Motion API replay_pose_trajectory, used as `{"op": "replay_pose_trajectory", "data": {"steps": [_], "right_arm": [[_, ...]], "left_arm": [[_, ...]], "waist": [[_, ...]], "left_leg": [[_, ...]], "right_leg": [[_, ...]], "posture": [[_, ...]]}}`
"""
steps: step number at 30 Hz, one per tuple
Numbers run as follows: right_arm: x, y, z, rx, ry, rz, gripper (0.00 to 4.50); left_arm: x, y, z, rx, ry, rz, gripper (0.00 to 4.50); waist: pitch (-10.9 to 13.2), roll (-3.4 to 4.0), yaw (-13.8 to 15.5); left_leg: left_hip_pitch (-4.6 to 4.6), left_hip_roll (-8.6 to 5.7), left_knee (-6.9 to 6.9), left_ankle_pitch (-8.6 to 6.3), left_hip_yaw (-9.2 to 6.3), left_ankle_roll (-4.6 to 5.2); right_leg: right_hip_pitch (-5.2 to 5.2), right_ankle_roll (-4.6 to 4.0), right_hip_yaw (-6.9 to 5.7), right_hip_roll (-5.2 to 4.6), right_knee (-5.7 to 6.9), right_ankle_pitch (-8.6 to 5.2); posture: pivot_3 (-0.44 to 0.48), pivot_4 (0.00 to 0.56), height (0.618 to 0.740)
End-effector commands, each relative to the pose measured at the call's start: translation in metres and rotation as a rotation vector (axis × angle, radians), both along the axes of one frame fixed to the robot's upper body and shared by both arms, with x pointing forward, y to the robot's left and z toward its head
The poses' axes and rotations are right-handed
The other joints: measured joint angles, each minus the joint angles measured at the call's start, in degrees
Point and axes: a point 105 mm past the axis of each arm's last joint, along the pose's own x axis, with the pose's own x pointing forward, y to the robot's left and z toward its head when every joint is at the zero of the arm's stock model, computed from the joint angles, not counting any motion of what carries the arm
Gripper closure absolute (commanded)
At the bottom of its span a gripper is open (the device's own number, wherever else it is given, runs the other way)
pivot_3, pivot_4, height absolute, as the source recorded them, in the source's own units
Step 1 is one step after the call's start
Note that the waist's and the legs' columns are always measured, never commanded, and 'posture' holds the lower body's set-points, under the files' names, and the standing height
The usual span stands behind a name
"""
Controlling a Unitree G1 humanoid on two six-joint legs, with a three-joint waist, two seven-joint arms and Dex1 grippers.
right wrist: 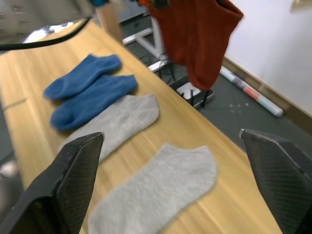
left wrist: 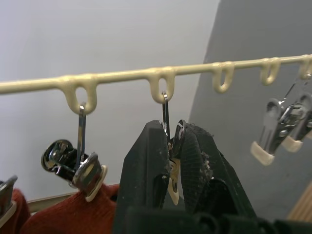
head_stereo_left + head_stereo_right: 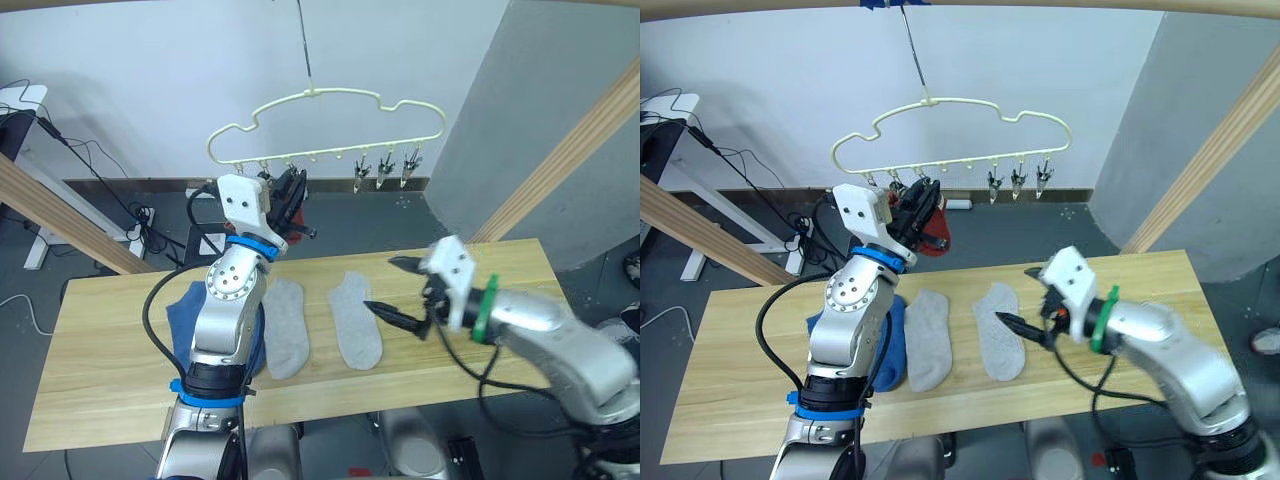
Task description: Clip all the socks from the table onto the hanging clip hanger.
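Socks lie in a row on the tabletop point(image 3: 480, 270): two blue socks point(image 1: 87, 95) at the robot's left end, partly hidden behind the left arm in the head views, then two grey socks side by side, one point(image 3: 285, 328) next to the blue pair and the other point(image 3: 356, 318) nearer the middle. All four lie flat, toes pointing toward the robot.

Above the far edge hangs the hanger point(image 3: 325, 125) — a cream wire frame with a wavy top, its hook on a thin line from overhead. A row of small clips point(image 3: 385, 170) dangles from loops along its lower bar. Rust red socks point(image 1: 200, 34) already hang from clips at the hanger's left end, drooping below the bar.

The left hand point(image 2: 170, 165) is raised to the hanger, just right of the red socks. Its two black fingers point(image 2: 146, 170) are pressed together around a clip that hangs from the second loop seen in the left wrist view; the clip's pale tip shows between them.

The right hand point(image 3: 400, 290) hovers well above the tabletop, just right of the second grey sock, fingers spread wide apart and holding nothing — one fingertip points at that sock's edge.
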Motion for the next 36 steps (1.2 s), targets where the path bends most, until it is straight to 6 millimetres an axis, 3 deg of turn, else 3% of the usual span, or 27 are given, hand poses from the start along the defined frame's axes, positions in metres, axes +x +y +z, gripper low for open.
{"op": "replay_pose_trajectory", "data": {"steps": [1, 4, 12, 21, 24, 34, 35, 36], "right_arm": [[0.010, 0.013, -0.031, -0.086, -0.037, -0.163, 0.00], [0.022, 0.025, -0.060, -0.121, -0.046, -0.288, 0.00], [0.039, 0.042, -0.104, -0.112, 0.001, -0.496, 0.00], [0.033, 0.051, -0.147, -0.098, 0.177, -0.532, 0.00], [0.032, 0.046, -0.152, -0.119, 0.177, -0.531, 0.59], [0.027, 0.035, -0.151, -0.132, 0.147, -0.503, 4.19], [0.027, 0.033, -0.145, -0.135, 0.117, -0.474, 4.49], [0.027, 0.033, -0.141, -0.137, 0.097, -0.453, 4.50]], "left_arm": [[-0.010, -0.001, 0.020, 0.000, -0.063, -0.067, 4.23], [-0.013, -0.002, 0.023, 0.002, -0.054, -0.105, 4.23], [-0.017, -0.003, 0.024, 0.010, -0.024, -0.149, 4.23], [-0.021, -0.002, 0.022, 0.020, -0.006, -0.166, 4.23], [-0.022, -0.001, 0.022, 0.022, 0.001, -0.178, 4.23], [-0.023, 0.000, 0.022, -0.003, 0.030, -0.225, 4.23], [-0.024, 0.000, 0.022, -0.011, 0.038, -0.240, 4.23], [-0.024, -0.001, 0.022, -0.017, 0.042, -0.250, 4.23]], "waist": [[0.0, 0.01, -0.1], [0.0, 0.01, -0.2], [0.0, 0.02, -0.1], [0.0, 0.02, 0.4], [0.0, 0.02, 0.4], [0.0, 0.02, 0.7], [0.0, 0.02, 0.7], [0.0, 0.03, 0.8]], "left_leg": [[0.01, -0.02, -0.01, 0.01, 0.02, 0.00], [0.01, -0.03, 0.00, 0.04, 0.03, -0.06], [-0.02, -0.03, -0.06, 0.05, 0.03, -0.08], [-0.01, 0.00, -0.07, 0.05, -0.01, -0.08], [0.02, 0.00, -0.06, 0.05, -0.01, -0.08], [0.03, -0.01, -0.06, 0.05, -0.01, -0.08], [0.03, -0.02, -0.06, 0.05, -0.01, -0.08], [0.03, -0.03, -0.05, 0.05, -0.01, -0.08]], "right_leg": [[-0.02, 0.01, 0.03, 0.00, 0.01, -0.01], [-0.01, 0.23, 0.05, -0.02, -0.02, -0.13], [-0.05, -0.02, 0.06, -0.04, -0.05, 0.01], [-0.06, -0.03, 0.03, -0.03, -0.03, 0.01], [-0.04, -0.02, 0.03, -0.02, -0.02, 0.01], [-0.01, 0.00, 0.03, -0.03, -0.05, -0.01], [0.00, 0.00, 0.03, -0.03, -0.05, -0.01], [0.01, 0.01, 0.03, -0.04, -0.06, -0.01]], "posture": [[-0.317, 0.324, 0.740], [-0.303, 0.332, 0.740], [-0.267, 0.336, 0.740], [-0.234, 0.328, 0.740], [-0.232, 0.326, 0.740], [-0.239, 0.324, 0.740], [-0.239, 0.324, 0.740], [-0.239, 0.324, 0.740]]}}
